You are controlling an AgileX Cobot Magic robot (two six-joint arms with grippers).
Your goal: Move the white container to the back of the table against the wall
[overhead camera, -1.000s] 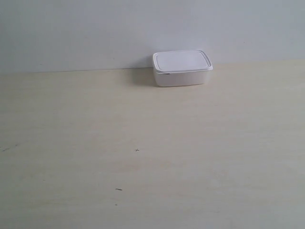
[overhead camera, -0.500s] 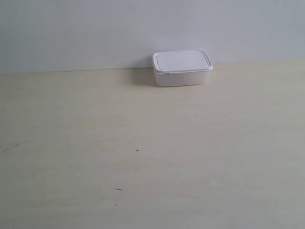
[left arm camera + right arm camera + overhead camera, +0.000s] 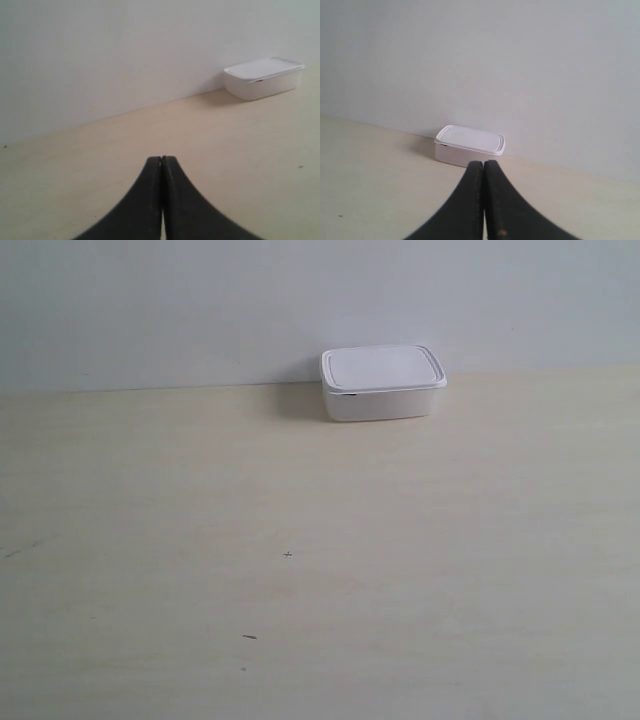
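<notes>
Smooth, round-cornered white container (image 3: 382,385) lies by the wall (image 3: 200,310); left pincer (image 3: 161,160) and right pincer (image 3: 483,163) clenched empty.

Tiny cross mark (image 3: 288,555) on the counter (image 3: 480,570). Short dark dash (image 3: 249,637) nearer the camera. Faint grey streak (image 3: 20,550) at the exterior view's left edge.

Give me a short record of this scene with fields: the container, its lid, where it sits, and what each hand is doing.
object: shallow rectangular white plastic container
lid: flat white lid, on the box
surface: pale beige wood-grain table with a few tiny dark specks
position: at the table's back edge, by the plain grey-white wall; no gap visible
left hand: shut, empty, apart from the container
right hand: shut, empty, apart from the container
task state: appears done
</notes>
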